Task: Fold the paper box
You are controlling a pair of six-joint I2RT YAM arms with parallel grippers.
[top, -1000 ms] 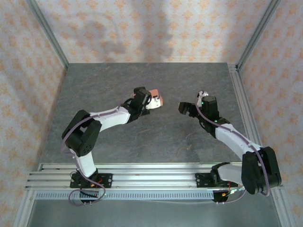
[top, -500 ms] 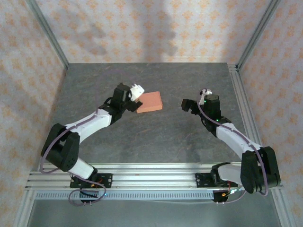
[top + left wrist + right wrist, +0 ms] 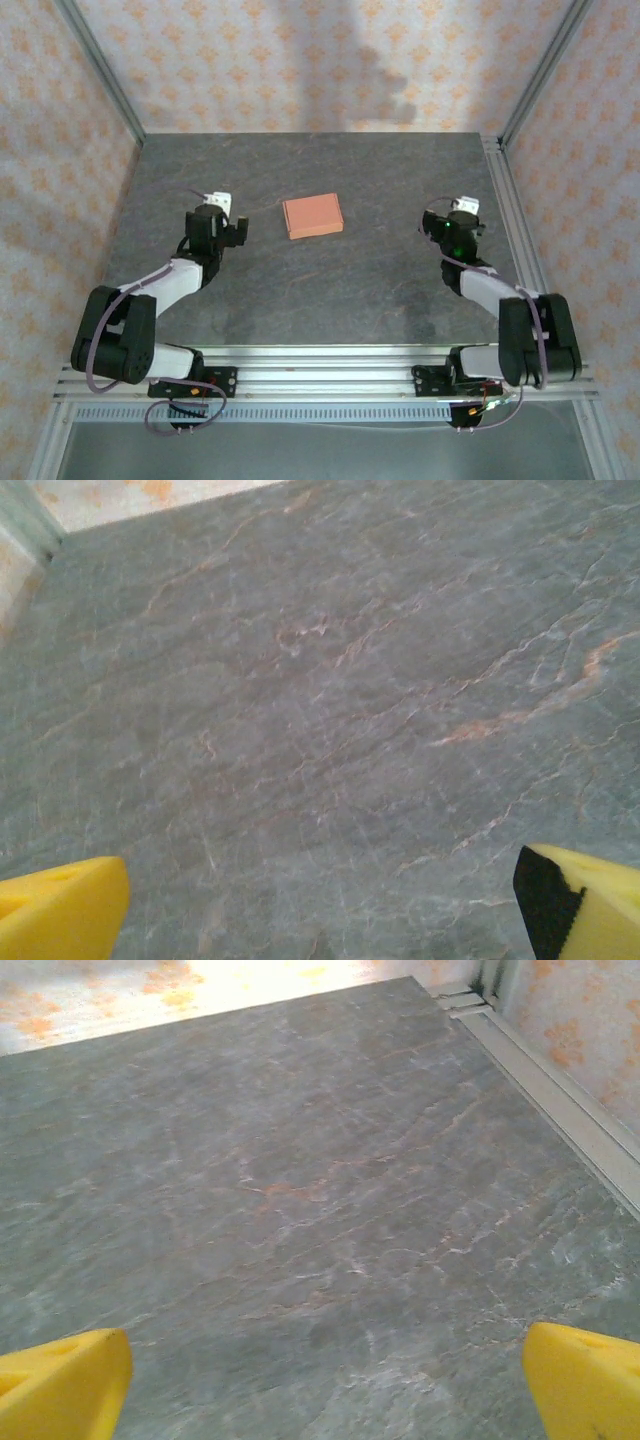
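A small salmon-orange paper box (image 3: pixel 313 215) lies flat on the grey, stone-patterned surface (image 3: pixel 330 290), towards the back centre, with nothing touching it. It reads as a folded rectangular box, not a flat sheet. A second ago the left gripper is right at the box. Now the left gripper (image 3: pixel 232 228) sits withdrawn to the left, well apart from it, and the right gripper (image 3: pixel 448 225) sits withdrawn to the right. Both grippers are wide open and empty, and their yellow fingertips (image 3: pixel 60 910) hang over bare surface. This release and retreat suggests the folding is probably finished. The box appears shut, so whether anything is inside cannot be told.
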